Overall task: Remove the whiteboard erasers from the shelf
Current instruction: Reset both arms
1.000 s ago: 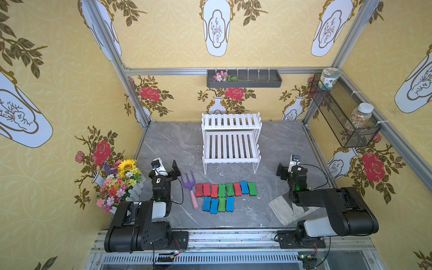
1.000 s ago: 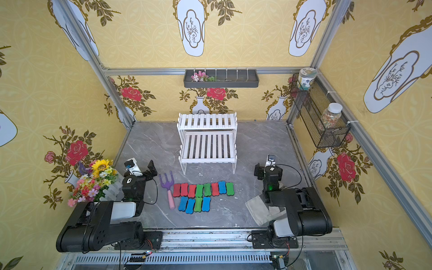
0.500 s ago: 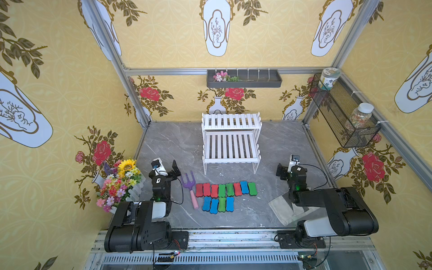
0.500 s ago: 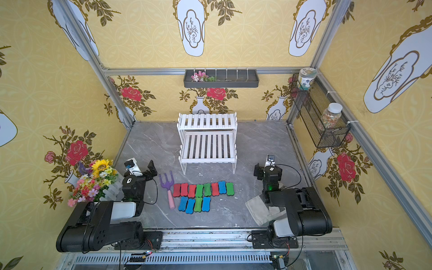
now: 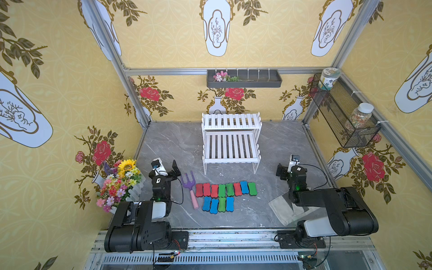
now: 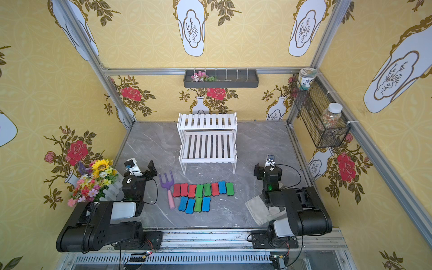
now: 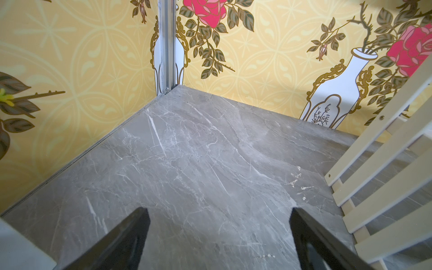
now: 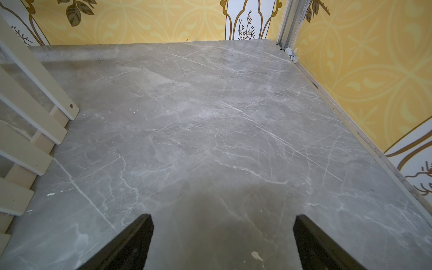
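- One flower bouquet (image 5: 119, 180) stands at the left edge of the worktop (image 5: 168, 145).
- The left end effector (image 7: 218, 211) hangs just right of it over bare worktop, jaws spread wide, gripping nothing.
- One purple garden fork (image 5: 190, 189) with a pink handle lies flat beside it.
- Twelve whiteboard erasers (image 5: 221, 190) lie on the worktop toward its front edge. The back row of eight has four red, three green and one blue. The front row of four has three blue and one green.
- One white two-tier shelf (image 5: 231, 160) stands toward the back edge, apart from the erasers.
- The right end effector (image 8: 223, 217) hangs near the right edge, jaws wide, gripping nothing.
- One grey cloth (image 5: 282, 210) lies near the front right corner.
- Two jars (image 5: 360, 119) sit in one mesh basket (image 5: 339, 112).
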Controlling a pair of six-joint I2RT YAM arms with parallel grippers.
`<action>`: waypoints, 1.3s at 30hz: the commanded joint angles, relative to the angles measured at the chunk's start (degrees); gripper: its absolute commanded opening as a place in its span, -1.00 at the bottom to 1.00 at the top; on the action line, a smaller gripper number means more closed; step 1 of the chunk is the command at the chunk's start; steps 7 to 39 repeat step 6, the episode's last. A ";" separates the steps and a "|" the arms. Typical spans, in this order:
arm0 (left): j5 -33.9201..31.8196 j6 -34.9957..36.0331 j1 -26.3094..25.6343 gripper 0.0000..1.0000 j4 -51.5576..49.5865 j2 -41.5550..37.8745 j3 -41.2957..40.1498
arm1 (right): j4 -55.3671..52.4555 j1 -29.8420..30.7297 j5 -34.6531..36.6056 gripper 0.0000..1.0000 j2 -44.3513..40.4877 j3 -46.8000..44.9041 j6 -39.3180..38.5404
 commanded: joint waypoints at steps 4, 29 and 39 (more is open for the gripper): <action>0.30 -0.16 0.06 0.99 1.82 0.09 -0.27 | 2.97 -0.04 -0.05 0.94 -0.05 0.26 0.25; 0.30 -0.10 0.06 0.99 1.75 0.02 -0.29 | 3.23 0.25 0.61 0.95 -0.30 -0.05 -0.39; 0.30 -0.10 0.06 0.99 1.75 0.02 -0.29 | 3.23 0.25 0.61 0.95 -0.30 -0.05 -0.39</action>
